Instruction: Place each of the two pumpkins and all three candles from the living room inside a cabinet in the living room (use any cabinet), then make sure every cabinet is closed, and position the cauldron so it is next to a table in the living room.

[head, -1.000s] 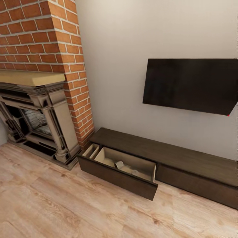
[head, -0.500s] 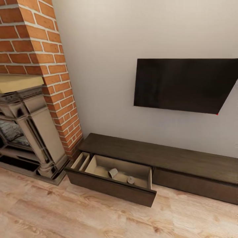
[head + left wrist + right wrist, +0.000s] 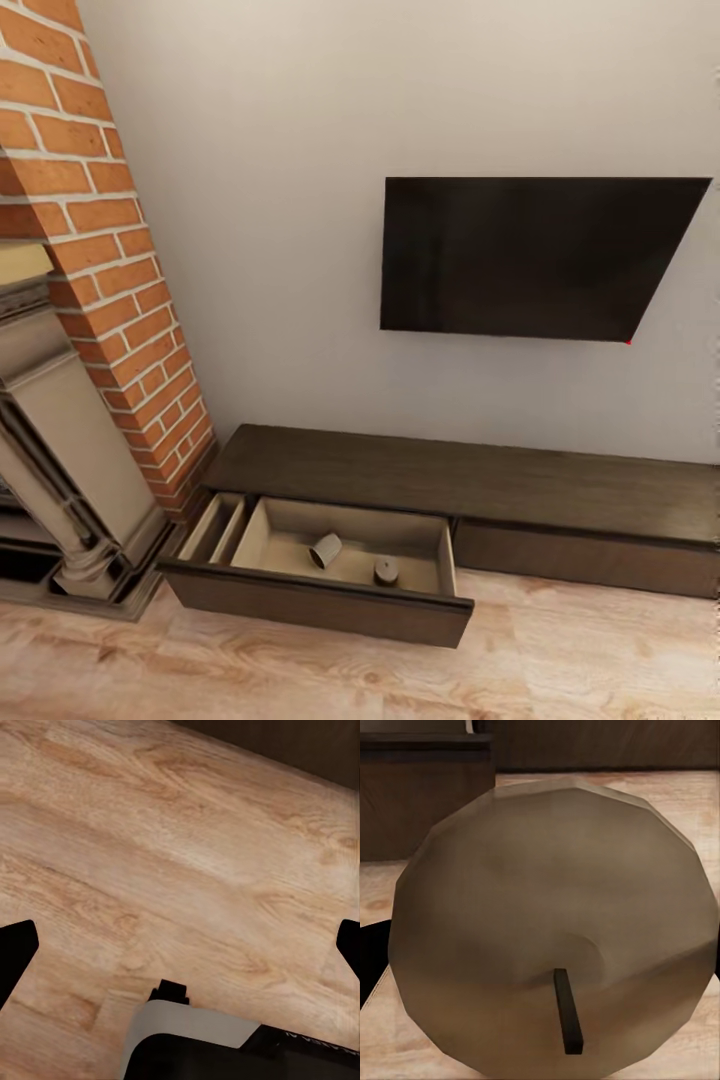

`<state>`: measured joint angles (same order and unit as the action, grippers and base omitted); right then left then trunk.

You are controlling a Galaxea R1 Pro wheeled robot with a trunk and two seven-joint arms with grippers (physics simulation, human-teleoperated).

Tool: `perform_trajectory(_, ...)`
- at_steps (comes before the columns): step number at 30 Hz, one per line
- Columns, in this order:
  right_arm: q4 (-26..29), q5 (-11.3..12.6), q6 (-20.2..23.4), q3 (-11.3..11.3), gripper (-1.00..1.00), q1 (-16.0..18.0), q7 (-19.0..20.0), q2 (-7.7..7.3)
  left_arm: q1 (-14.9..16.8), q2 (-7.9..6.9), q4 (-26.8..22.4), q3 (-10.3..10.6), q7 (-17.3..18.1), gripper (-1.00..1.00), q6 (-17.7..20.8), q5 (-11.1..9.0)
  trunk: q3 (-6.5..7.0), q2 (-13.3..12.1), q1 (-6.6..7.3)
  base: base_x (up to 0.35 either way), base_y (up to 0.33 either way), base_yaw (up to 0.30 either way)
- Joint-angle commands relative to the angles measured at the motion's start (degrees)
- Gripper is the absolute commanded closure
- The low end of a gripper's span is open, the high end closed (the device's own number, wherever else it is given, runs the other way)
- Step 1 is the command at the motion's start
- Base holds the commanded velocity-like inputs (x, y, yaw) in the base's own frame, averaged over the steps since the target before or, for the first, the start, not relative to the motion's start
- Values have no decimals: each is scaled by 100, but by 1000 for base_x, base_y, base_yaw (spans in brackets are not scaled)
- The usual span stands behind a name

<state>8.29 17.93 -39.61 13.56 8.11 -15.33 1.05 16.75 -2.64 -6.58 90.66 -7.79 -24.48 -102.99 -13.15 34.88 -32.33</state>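
Two candles (image 3: pixel 325 550) lie in the open drawer of the cabinet (image 3: pixel 440 475), one on its side and one (image 3: pixel 386 571) upright. A third candle (image 3: pixel 547 922) is clenched in the right hand (image 3: pixel 547 1020), close before its camera, wick end facing it. The left hand (image 3: pixel 180 945) hangs released over the floor (image 3: pixel 150 855). Pumpkins, cauldron and closing remain, I judge. Since the earlier frames the head view has swung right, the fireplace (image 3: pixel 50 480) sliding toward the edge.
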Motion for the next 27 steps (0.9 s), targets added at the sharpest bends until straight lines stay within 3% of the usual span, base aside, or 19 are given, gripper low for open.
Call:
perform_trajectory(1, -3, 35, -21, 50, 100, 6, -22, 0, 4, -9, -28, 48, -56, -100, -27, -14, -8, 7, -5, 282, 234, -267)
perform_trajectory(6, -3, 35, -21, 54, 100, 6, -22, 4, 20, -2, -43, 63, -33, -100, -566, 3, -9, 7, -5, 201, 171, -206)
perform_trajectory(18, -3, 23, -22, 53, 100, 6, -22, -3, 5, 43, -82, 80, -23, -100, -1063, 30, -9, 7, -5, 12, 10, -13)
perform_trajectory(19, 354, 42, -7, 23, 100, 6, -80, -20, 4, 172, -91, 571, -37, -100, -1263, 364, -9, 7, -5, 0, 0, 0)
perform_trajectory(20, 518, 45, 20, 17, 100, 6, -109, -29, 4, 236, -90, 617, -46, -100, -1282, 416, -9, 7, -5, 0, 0, 0)
perform_trajectory(22, 1168, 52, 239, 8, 100, 124, -451, -55, 20, 569, -82, 688, -70, -100, -1289, 495, -9, 7, -5, 0, 0, 0)
perform_trajectory(23, 1270, 52, 360, 7, 100, 255, -580, -78, 103, 668, -81, 693, -72, -100, -1279, 501, -9, 7, -5, 0, 0, 0)
perform_trajectory(27, 1353, 58, 624, 2, 100, 580, -700, -175, 459, 893, -81, 697, -73, -100, -1237, 506, -9, 7, -5, 0, 0, 0)
